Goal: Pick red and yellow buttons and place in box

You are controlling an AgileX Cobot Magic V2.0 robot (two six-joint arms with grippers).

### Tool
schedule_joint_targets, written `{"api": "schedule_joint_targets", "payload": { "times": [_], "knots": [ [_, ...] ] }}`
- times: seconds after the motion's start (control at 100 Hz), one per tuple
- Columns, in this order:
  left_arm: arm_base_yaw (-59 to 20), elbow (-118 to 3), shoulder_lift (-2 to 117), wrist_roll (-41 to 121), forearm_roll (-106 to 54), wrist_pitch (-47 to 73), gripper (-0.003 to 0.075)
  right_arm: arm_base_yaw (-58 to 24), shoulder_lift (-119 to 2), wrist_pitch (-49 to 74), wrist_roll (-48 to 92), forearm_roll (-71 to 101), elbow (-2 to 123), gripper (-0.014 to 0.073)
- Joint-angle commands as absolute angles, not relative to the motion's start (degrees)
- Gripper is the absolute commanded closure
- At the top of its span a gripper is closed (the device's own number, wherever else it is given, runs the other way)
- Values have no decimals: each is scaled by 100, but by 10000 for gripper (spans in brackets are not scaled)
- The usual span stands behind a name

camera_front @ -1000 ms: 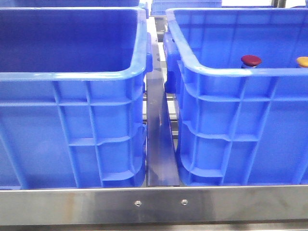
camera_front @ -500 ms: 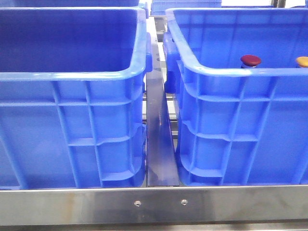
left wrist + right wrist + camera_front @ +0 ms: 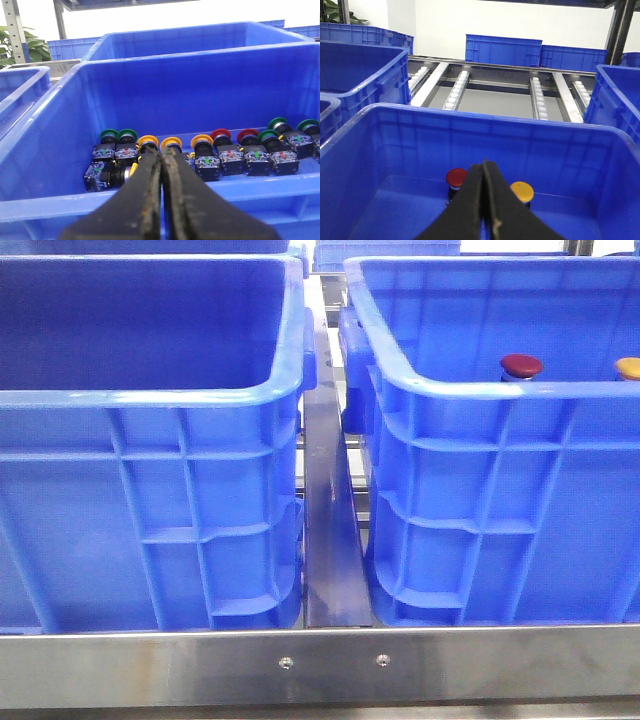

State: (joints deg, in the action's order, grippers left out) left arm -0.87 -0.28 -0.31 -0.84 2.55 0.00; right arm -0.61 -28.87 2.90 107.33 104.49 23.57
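Left end effector [image 3: 163, 159] closed, over blue crate [image 3: 60, 145], row of green, yellow, red buttons [image 3: 210, 152] inside

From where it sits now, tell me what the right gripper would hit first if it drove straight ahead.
Probably the gap between the red button and the yellow button, then the box's far wall. The right gripper has its jaws shut; depth is unclear.

A white wall [image 3: 440, 22] closes the far side of the room, evenly and brightly lit. Before it runs a metal roller conveyor [image 3: 495, 92] with white rollers between steel rails. More blue crates [image 3: 503, 50] stand stacked along the wall. A green leafy plant [image 3: 31, 49] shows beside a perforated metal upright [image 3: 16, 31]. A steel rail [image 3: 320, 665] with two screws crosses the near edge; a dark post [image 3: 619, 32], perhaps shelving, rises at one side.
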Motion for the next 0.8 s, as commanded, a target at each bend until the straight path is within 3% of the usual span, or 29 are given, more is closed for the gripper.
{"api": "schedule_joint_targets", "payload": {
  "times": [0.0, 0.61, 0.79],
  "knots": [
    [-79, 254, -218, -119, 207, -491, 739, -70, -2901, 469, 10741, 10996, 2507, 662],
    [-79, 254, -218, -119, 207, -491, 739, -70, -2901, 509, 10654, 10706, 2507, 662],
    [-79, 254, -218, -119, 207, -491, 739, -70, -2901, 757, 8730, 8655, 2507, 662]
  ]
}}
